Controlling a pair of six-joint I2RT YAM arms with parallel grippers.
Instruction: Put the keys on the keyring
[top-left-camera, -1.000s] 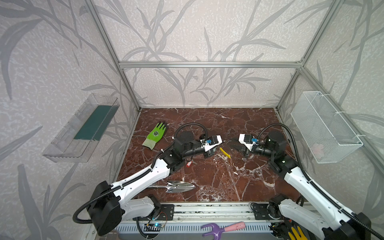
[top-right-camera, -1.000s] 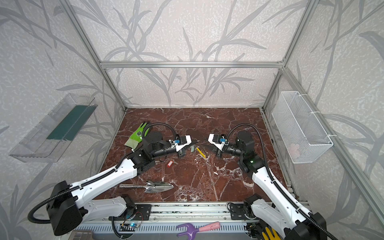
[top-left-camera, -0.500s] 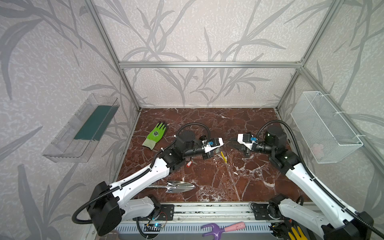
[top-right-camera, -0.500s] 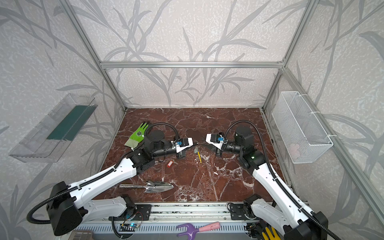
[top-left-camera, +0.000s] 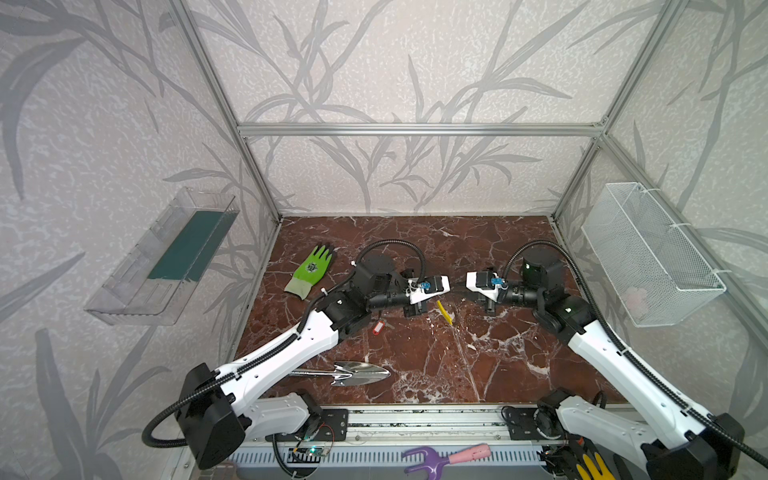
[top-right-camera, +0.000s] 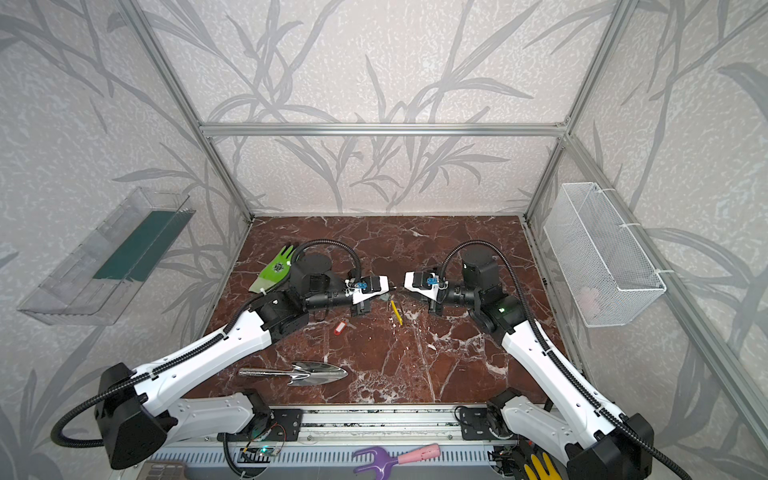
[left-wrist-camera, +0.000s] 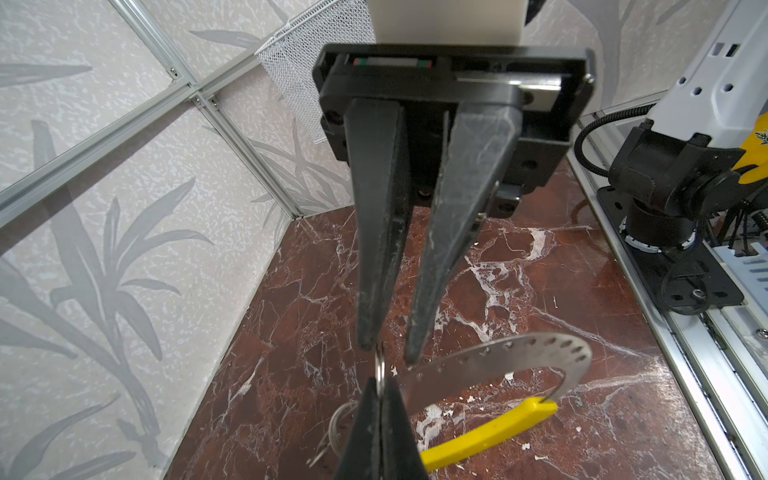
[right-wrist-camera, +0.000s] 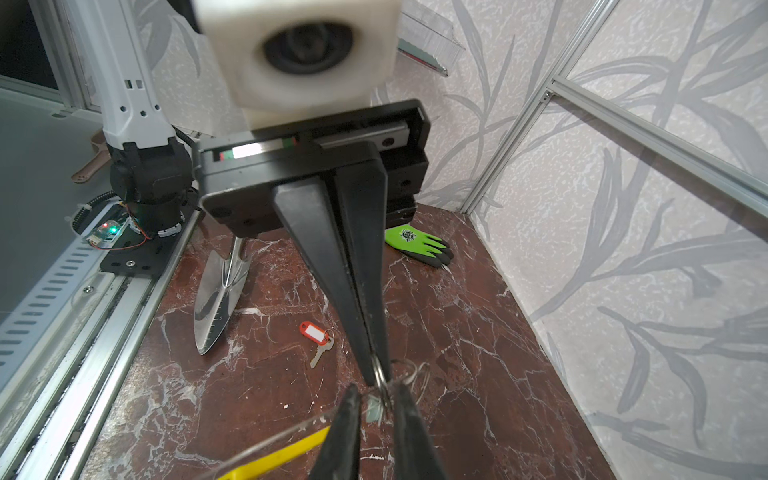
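Both top views: I've got the left gripper (top-left-camera: 454, 288) and right gripper (top-left-camera: 462, 288) tip to tip above the marble floor (top-left-camera: 415, 353). The keyring (top-left-camera: 444, 311) is held off the floor at their tips, and the red-tagged key (top-left-camera: 377, 327) lies loose beside the left arm. Left wrist: left fingers are pressed together on the keyring's small split ring (left-wrist-camera: 379, 368), which pokes out into the narrow gap between the right fingers. Right wrist: right fingers stand apart, gripping nothing, with the mint-tagged key (right-wrist-camera: 374, 409) hanging between them.
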